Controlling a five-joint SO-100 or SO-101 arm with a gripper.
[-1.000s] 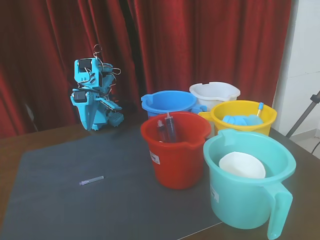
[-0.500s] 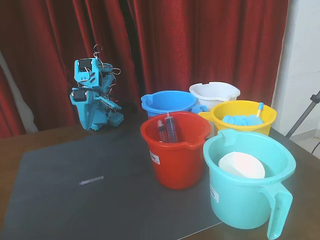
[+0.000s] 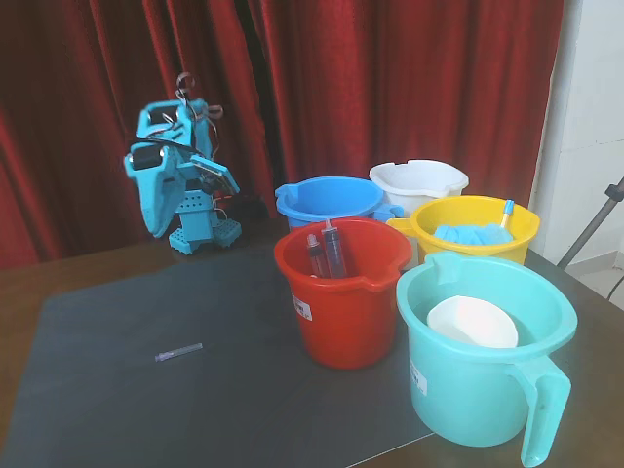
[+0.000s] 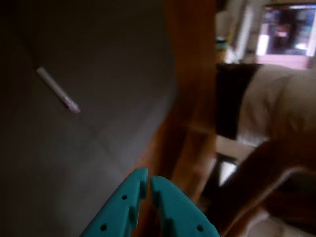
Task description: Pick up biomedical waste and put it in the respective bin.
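Note:
The biomedical waste [image 3: 178, 352] is a thin translucent purplish stick lying alone on the dark mat [image 3: 146, 409], front left in the fixed view. In the wrist view the stick [image 4: 58, 90] lies at the upper left, far from my fingertips. The bin [image 3: 419, 179], a white bucket with a rim spout, stands at the back right behind the yellow bucket. My cyan arm [image 3: 175, 185] is raised at the table's back left, well away from the stick. My gripper [image 4: 148, 177] enters the wrist view from the bottom, shut, with nothing between its fingers.
A red bucket [image 3: 343, 292] holding syringes [image 3: 327, 252] stands mid-table. A blue bucket [image 3: 327, 200], a yellow bucket [image 3: 475, 229] and a teal jug [image 3: 487, 361] with a white bowl crowd the right. A red curtain hangs behind. The wooden table edge [image 4: 190, 89] shows in the wrist view.
The arm has lifted out of its folded pose, swinging its upper part up and to the left. The stick and the buckets have not moved.

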